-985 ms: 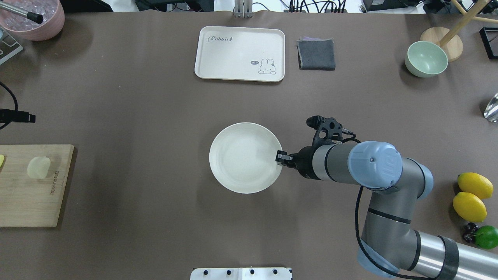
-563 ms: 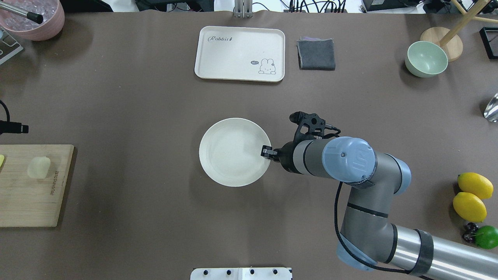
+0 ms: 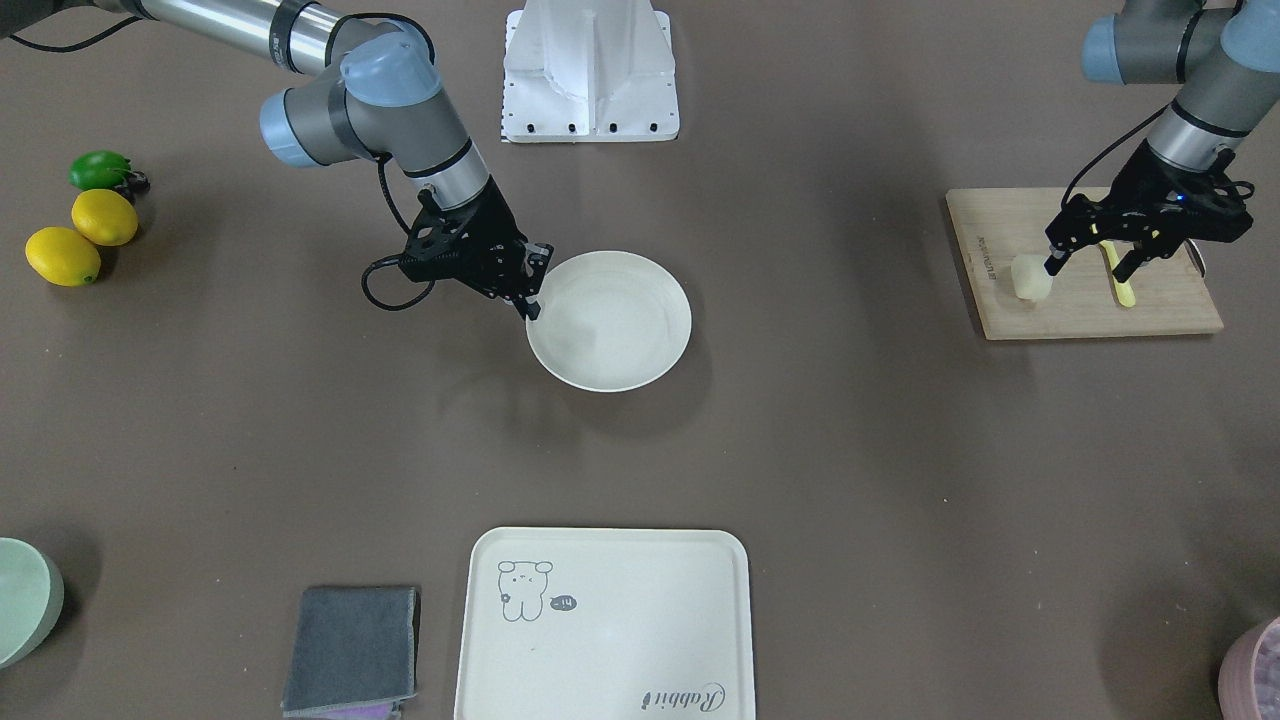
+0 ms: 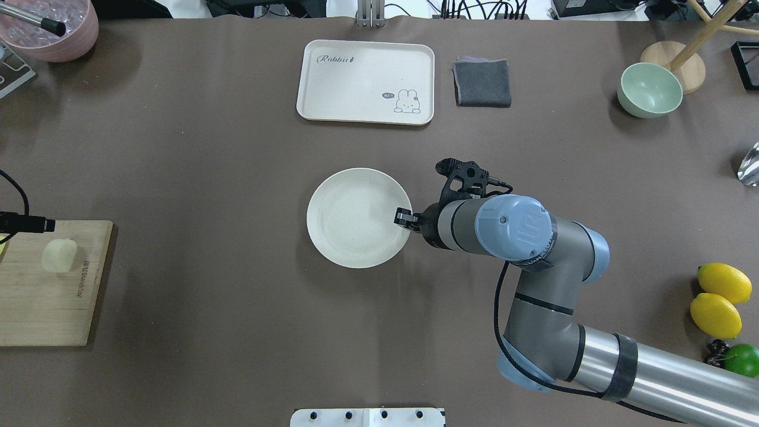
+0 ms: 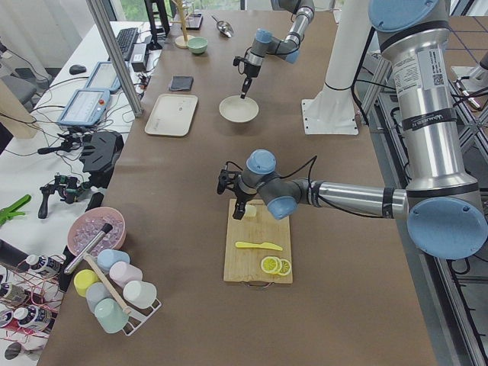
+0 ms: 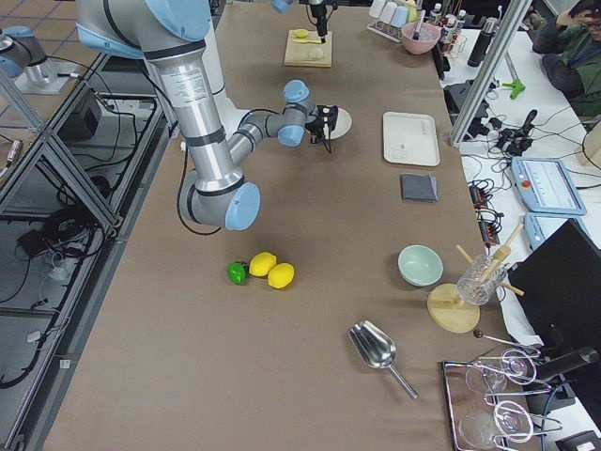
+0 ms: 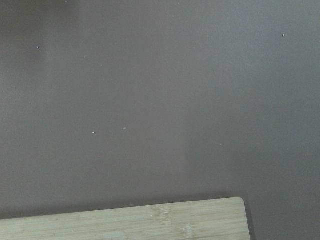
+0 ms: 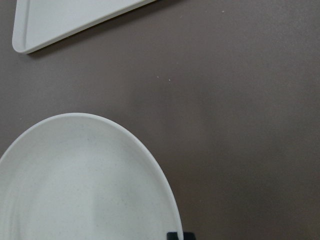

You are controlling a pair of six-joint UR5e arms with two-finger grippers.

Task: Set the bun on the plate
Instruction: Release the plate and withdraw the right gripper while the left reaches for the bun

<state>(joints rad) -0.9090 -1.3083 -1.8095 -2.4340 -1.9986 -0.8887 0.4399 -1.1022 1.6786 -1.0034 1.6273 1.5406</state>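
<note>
The bun (image 4: 58, 255), a pale cream block, lies on the wooden cutting board (image 4: 53, 308) at the table's left edge. My left gripper (image 3: 1086, 266) hangs open well above the board. The overhead view catches only a black tip of it at the left edge. The round off-white plate (image 4: 350, 219) is held above mid-table with nothing on it. My right gripper (image 4: 403, 218) is shut on its right rim. In the right wrist view the plate (image 8: 90, 190) fills the lower left.
A cream rabbit tray (image 4: 366, 82) and a grey cloth (image 4: 482, 83) lie at the far side. A green bowl (image 4: 649, 90) stands far right, lemons (image 4: 723, 283) and a lime (image 4: 741, 360) near right. A yellow knife (image 3: 1118, 285) lies on the board.
My right gripper has carried the plate left and then farther from the robot. My left gripper has moved nearer the robot, over the cutting board's far edge. The bun has stayed put.
</note>
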